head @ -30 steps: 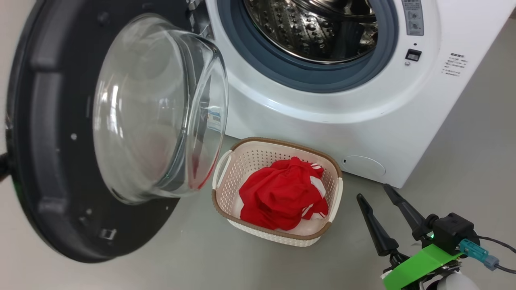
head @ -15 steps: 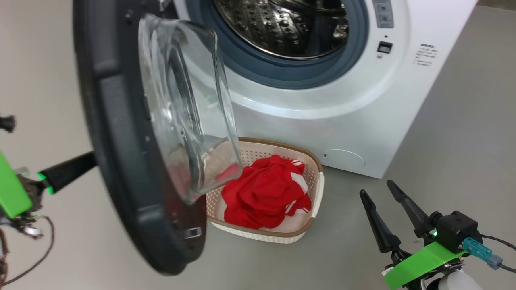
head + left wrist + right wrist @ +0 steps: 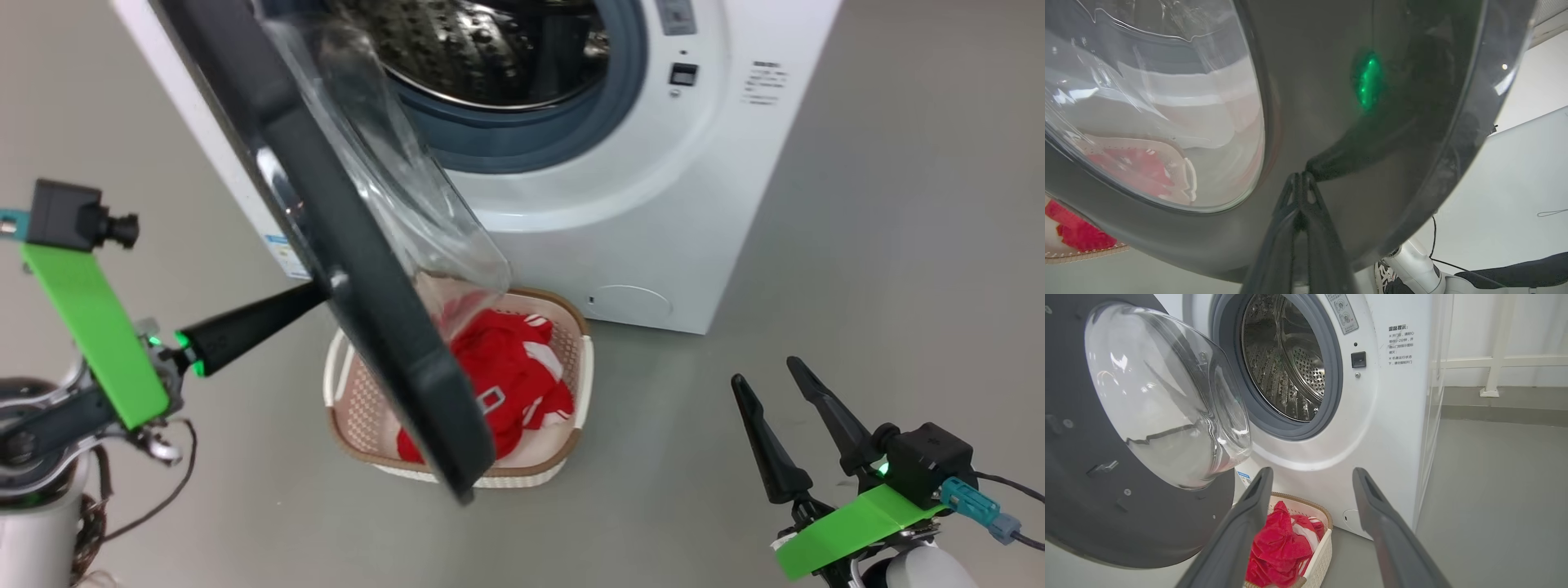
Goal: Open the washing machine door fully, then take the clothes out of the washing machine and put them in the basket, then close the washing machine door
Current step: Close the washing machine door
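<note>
Closing is what remains, I judge. My left gripper (image 3: 306, 298), long dark fingers pinched together on nothing, presses its tips against the glossy black outer rim of the big round washing machine door (image 3: 359, 269). The door stands half swung, its bulging clear glass bowl above the small cream perforated plastic basket (image 3: 584, 359) at the machine's foot. Soft, crumpled bright red clothes with white stripes (image 3: 522, 376) lie inside it. Rightward, the white boxy washing machine (image 3: 653, 237) shows a dimpled steel drum (image 3: 473, 49) that looks empty. My right gripper (image 3: 763, 371) hangs wide apart, holding nothing.

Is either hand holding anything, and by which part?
Nothing is held. The shut left hand presses its tips against the outer face of the washing machine door; the right hand hangs open, empty.
</note>
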Available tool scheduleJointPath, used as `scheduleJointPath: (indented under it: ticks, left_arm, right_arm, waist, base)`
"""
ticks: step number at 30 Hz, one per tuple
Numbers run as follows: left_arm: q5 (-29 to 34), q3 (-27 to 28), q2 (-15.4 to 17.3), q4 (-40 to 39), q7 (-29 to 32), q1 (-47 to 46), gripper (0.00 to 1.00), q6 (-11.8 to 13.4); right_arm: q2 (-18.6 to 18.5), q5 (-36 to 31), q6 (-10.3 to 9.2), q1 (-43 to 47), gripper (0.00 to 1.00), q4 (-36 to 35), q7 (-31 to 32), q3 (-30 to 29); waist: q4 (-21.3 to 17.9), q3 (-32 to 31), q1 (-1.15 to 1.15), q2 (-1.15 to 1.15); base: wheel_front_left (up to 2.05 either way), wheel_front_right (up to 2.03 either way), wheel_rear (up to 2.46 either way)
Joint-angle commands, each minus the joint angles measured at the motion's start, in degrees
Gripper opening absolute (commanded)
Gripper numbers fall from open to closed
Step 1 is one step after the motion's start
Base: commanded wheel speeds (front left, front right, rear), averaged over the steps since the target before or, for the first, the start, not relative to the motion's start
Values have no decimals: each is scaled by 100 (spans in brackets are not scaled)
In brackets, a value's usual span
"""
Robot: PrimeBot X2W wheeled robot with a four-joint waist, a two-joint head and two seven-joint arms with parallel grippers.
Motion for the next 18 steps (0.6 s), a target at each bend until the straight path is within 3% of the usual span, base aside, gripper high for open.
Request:
scheduleJointPath:
  ticks: [1,18]
  left_arm:
    - [35,137,128,-117,-85,-397,0,-68]
    - [409,-379,-272,733,-964,-1697,0,-68]
  right_arm:
    - [4,-49,8,-100,100,-158,-68,118]
    - [113,-58,8,-381,100,-212,-68,74]
  waist:
    - [-266,113,0,0]
    - [-1066,507,0,0]
  base:
    - [0,0,0]
    - [0,0,0]
